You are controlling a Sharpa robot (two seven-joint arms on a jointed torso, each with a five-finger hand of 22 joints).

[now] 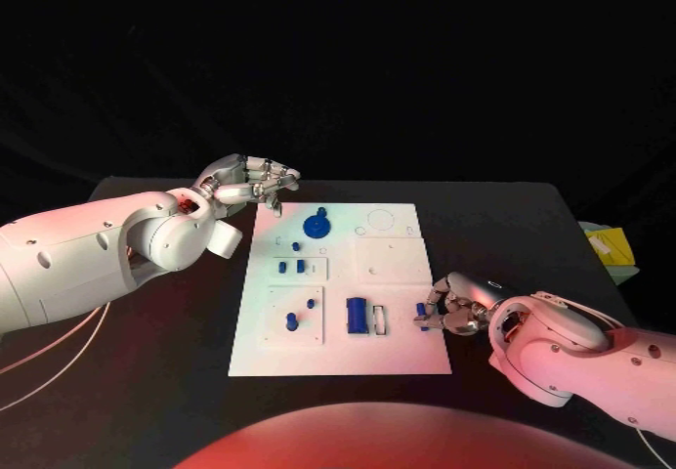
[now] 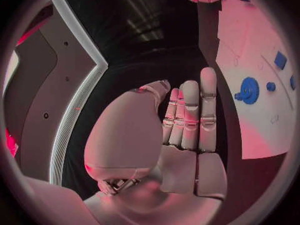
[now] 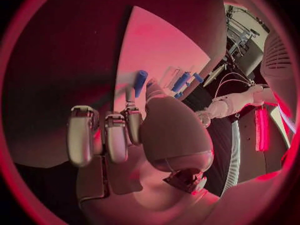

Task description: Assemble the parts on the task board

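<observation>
The white task board (image 1: 401, 254) lies in the middle of the black table. On it are a blue gear (image 1: 317, 226), a blue block (image 1: 357, 315) and small blue pegs (image 1: 292, 319). My right hand (image 1: 458, 305) sits at the board's right edge. It pinches a small blue peg (image 1: 421, 315) between thumb and finger, well above the board near the block. The right wrist view shows this peg (image 3: 140, 82) at the fingertips. My left hand (image 1: 251, 184) hovers by the board's far left corner, holding nothing. In the left wrist view its fingers (image 2: 189, 115) are stretched out, with the gear (image 2: 249, 90) beyond them.
A yellow object (image 1: 609, 244) lies at the table's right edge. Thin cables (image 1: 57, 352) run under my left arm. A pale slotted frame (image 1: 379, 319) stands on the board between the blue block and the held peg.
</observation>
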